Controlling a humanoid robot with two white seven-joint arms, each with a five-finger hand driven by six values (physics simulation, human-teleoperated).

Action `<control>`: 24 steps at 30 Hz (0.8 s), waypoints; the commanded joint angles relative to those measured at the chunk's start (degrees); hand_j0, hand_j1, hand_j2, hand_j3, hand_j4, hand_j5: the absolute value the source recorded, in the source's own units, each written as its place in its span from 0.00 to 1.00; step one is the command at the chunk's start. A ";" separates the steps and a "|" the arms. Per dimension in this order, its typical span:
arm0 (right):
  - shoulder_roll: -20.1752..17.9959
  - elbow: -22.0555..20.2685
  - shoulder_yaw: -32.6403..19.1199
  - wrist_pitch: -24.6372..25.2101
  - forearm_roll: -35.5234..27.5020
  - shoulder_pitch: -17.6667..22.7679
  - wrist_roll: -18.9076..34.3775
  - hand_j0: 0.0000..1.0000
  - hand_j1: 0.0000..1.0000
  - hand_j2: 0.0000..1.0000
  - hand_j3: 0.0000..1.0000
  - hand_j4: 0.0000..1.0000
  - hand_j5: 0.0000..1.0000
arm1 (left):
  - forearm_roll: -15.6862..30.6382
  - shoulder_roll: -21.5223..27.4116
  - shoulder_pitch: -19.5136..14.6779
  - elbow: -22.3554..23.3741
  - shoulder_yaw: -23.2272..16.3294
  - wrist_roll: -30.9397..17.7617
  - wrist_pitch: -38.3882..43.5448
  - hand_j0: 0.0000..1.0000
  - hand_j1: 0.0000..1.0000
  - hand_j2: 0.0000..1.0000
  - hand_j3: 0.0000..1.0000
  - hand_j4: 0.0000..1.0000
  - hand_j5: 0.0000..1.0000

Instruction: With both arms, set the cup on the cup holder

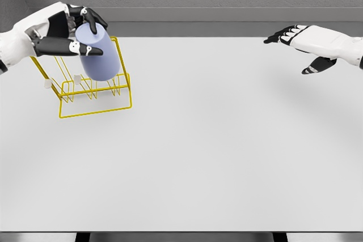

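L robot hand (pixel 79 35) grasping cup (pixel 97 52) | cup over rack (pixel 93 92), tabletop (pixel 215 151) approx 10 o'clock | long axis near upright, top tipped toward 11 | rack directly below, 6 o'clock of cup | R robot hand (pixel 303 46) released, fingers spread, approx 2 o'clock, well apart | L nearer

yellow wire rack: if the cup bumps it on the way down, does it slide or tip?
The yellow wire rack looks thin and open, so probably light and likely to slide on the smooth white table. Its wide base probably resists tipping. The lavender cylindrical cup in the left hand hangs over it.
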 commanded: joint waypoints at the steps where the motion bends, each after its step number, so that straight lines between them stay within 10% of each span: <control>1: -0.05 -0.01 -0.08 0.00 -0.30 0.00 -0.03 1.00 1.00 1.00 1.00 1.00 1.00 | 0.27 0.10 0.00 -0.05 0.06 0.00 0.01 0.24 0.24 0.24 0.24 0.24 0.24; 19: 0.04 -0.01 -0.08 0.08 -0.30 0.00 -0.03 1.00 1.00 1.00 1.00 1.00 1.00 | -0.26 0.27 1.93 0.12 0.24 0.09 0.09 0.24 0.24 0.24 0.24 0.24 0.24; 24: 0.04 -0.01 -0.08 0.08 -0.30 0.00 -0.03 1.00 1.00 1.00 1.00 1.00 1.00 | -0.26 0.54 2.20 -0.05 0.94 -0.44 0.01 0.71 0.71 0.71 0.71 0.71 0.71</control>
